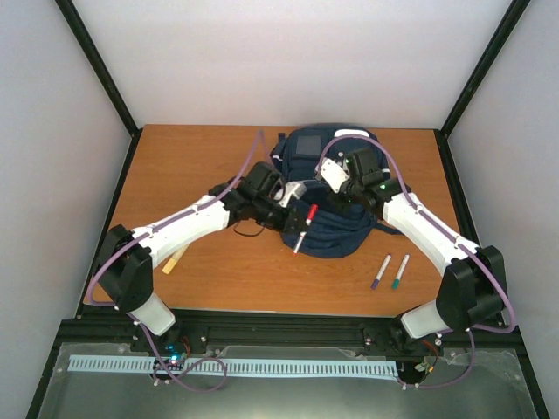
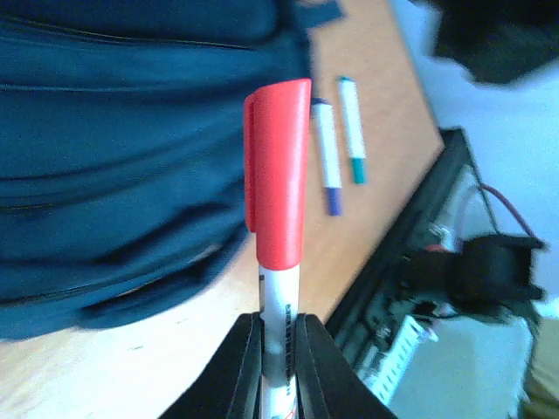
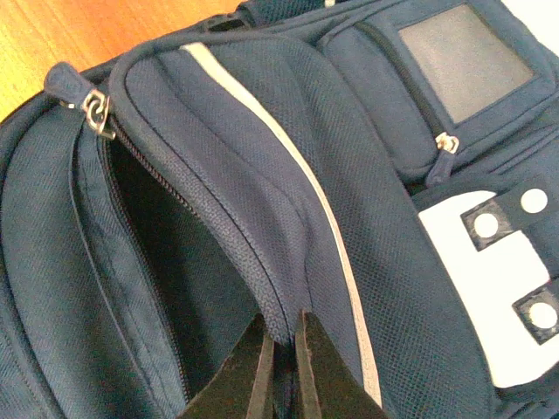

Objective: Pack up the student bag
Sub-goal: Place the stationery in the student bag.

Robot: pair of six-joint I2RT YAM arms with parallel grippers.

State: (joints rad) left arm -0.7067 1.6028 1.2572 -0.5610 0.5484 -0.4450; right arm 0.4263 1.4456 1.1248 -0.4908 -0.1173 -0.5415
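Observation:
The navy student bag [image 1: 325, 229] lies at the table's middle back, its front pocket facing up. My left gripper [image 1: 300, 229] is shut on a white marker with a red cap [image 1: 311, 212], held over the bag's near edge. In the left wrist view the fingers [image 2: 278, 336] clamp the marker's barrel, with the red cap [image 2: 278, 175] pointing away beside the bag [image 2: 105, 131]. My right gripper [image 1: 330, 182] is shut on the bag. In the right wrist view it [image 3: 281, 358] pinches the zip-edged flap [image 3: 244, 175], lifted from a dark open compartment [image 3: 157, 262].
A purple-capped marker [image 1: 381, 271] and a green-capped marker [image 1: 400, 271] lie side by side on the wood to the right of the bag. A yellowish marker [image 1: 175, 260] lies near the left arm. Black frame rails border the table [image 1: 201, 157].

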